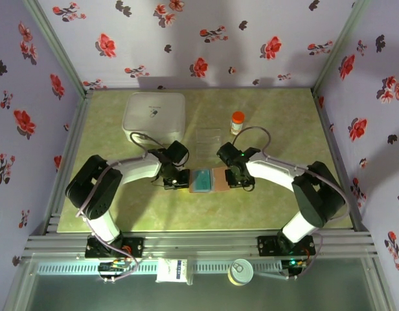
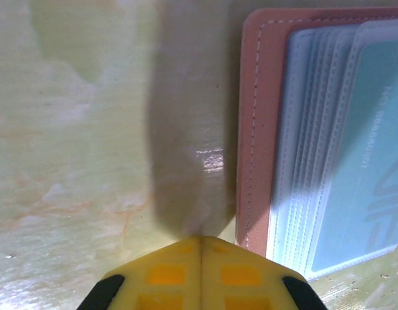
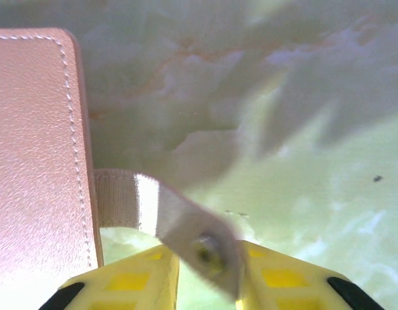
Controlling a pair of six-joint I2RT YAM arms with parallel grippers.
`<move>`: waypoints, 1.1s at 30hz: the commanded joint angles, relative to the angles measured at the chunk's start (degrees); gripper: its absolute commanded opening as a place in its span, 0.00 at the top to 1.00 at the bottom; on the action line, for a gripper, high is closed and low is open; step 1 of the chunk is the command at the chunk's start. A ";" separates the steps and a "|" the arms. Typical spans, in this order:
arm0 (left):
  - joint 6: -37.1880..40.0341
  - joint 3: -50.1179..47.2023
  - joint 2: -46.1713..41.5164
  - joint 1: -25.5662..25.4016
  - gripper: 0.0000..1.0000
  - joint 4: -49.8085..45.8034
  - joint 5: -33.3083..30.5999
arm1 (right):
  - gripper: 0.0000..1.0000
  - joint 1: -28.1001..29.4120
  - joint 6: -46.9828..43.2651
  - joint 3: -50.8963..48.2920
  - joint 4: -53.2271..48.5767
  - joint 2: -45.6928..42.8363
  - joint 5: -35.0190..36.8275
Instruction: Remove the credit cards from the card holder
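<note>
A pale green marbled desk (image 1: 284,116) stands inside walls of red-flowered wallpaper (image 1: 206,39). The open tan leather card holder (image 1: 219,180) lies mid-desk, with a teal credit card (image 2: 373,161) in its pale blue pockets. The left pincer (image 2: 200,240), pressed together, sits just beside its stitched edge. The right pincer (image 3: 209,248) straddles its snap strap (image 3: 121,200); I cannot tell whether it pinches the strap.

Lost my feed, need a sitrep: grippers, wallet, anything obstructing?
Left gripper shut, empty, beside card holder. Right gripper astride its snap strap, grip unclear. Teal card in its pocket. Nothing blocking.
</note>
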 commanded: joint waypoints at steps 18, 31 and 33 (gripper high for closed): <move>-3.06 2.42 -2.21 1.06 1.00 5.34 6.05 | 0.65 2.16 6.50 5.84 10.76 -1.76 -15.02; -2.90 5.89 1.34 0.01 1.00 5.03 5.54 | 0.63 -0.45 6.32 4.25 5.84 1.84 -6.05; -2.27 6.44 1.36 -0.06 1.00 3.73 4.51 | 0.62 -0.35 5.78 4.60 1.95 1.40 -0.88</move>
